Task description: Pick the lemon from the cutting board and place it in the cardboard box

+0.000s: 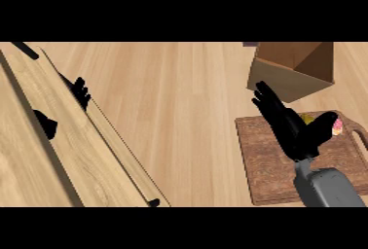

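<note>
Lemon (pixel 307 118) on cutting board (pixel 273 165), mostly hidden behind right robot hand (pixel 291 129), only a yellow sliver shows at approx 12 o'clock of the board. Right robot hand released, fingers straight, thumb spread, over the lemon, not grasping yet. Left robot hand (pixel 79 91) at 9 o'clock, resting by a wood panel (pixel 86 155), fingers relaxed. Lemon prob light, stiff, roundish, rolls easy; wrap around its middle. Count: 1 lemon, 1 board, 1 cardboard box (pixel 295 68) at 1 o'clock on tabletop (pixel 179 97).
</note>
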Robot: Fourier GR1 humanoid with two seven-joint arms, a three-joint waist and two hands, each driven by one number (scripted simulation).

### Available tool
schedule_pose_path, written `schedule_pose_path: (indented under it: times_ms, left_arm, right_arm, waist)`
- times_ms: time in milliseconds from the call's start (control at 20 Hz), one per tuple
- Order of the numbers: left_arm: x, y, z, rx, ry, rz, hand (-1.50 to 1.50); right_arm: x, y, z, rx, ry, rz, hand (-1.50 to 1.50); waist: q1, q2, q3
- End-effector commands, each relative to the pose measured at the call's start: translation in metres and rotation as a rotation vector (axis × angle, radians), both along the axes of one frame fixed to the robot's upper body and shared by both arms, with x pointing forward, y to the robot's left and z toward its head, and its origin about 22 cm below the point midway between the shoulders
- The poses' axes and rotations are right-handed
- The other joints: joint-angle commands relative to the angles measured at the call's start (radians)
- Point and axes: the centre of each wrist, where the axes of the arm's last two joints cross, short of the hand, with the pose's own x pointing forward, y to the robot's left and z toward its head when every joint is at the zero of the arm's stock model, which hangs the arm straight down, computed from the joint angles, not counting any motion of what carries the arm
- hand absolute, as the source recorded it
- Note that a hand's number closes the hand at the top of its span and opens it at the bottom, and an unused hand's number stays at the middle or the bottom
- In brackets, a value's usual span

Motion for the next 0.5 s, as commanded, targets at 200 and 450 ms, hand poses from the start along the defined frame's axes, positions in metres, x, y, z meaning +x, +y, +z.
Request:
schedule_pose_path:
  times_ms: [200,450]
  left_arm:
    - [-0.016,0.033,-0.022,0.244,0.06,-0.009,0.0]
    - [-0.031,0.038,-0.036,0.268,0.098,-0.047,0.0]
  right_arm:
    - [-0.029,-0.124,0.027,-0.241,-0.521,-0.476,-1.5]
    - [-0.074,-0.183,-0.011,-0.342,-0.576,-1.015,-1.5]
  waist:
    - [-0.163,-0.066,0.01]
    - [-0.189,-0.052,0.016]
